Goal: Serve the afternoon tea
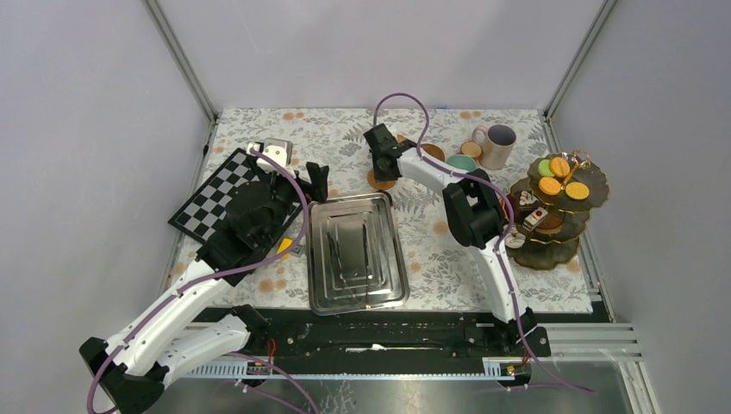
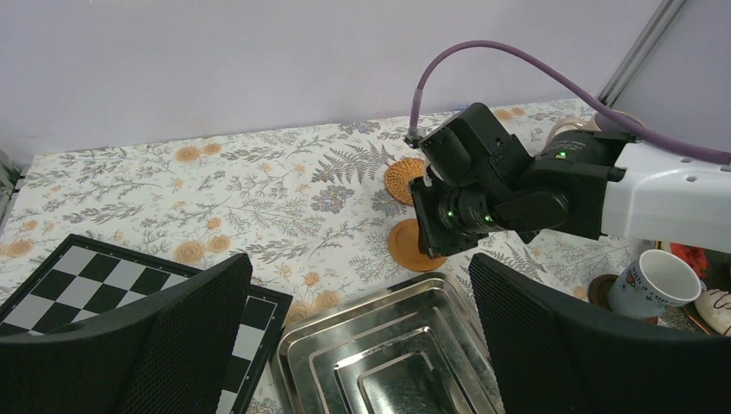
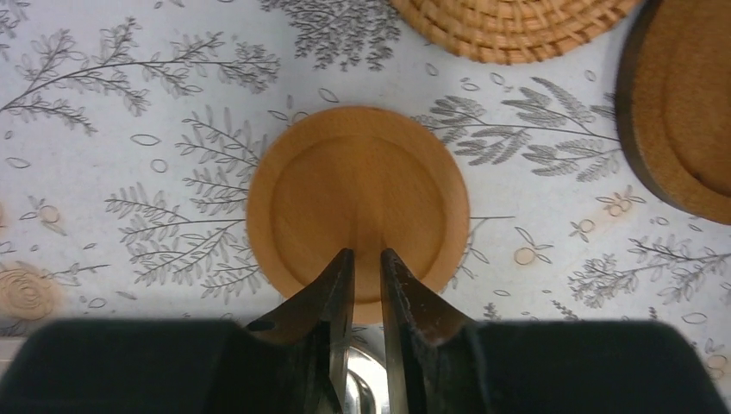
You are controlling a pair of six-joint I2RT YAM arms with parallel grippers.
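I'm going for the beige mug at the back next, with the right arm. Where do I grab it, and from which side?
Pinch the wall of the beige mug at the right of its rim, coming straight down with one finger inside. It stands upright with its mouth open. Its handle points left, where the teal mug crowds it, while nothing stands against its right side.

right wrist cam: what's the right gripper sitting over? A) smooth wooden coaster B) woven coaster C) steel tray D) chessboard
A: the right gripper has its tips over the near edge of the smooth wooden coaster; the woven coaster lies beyond it, apart from the tips.
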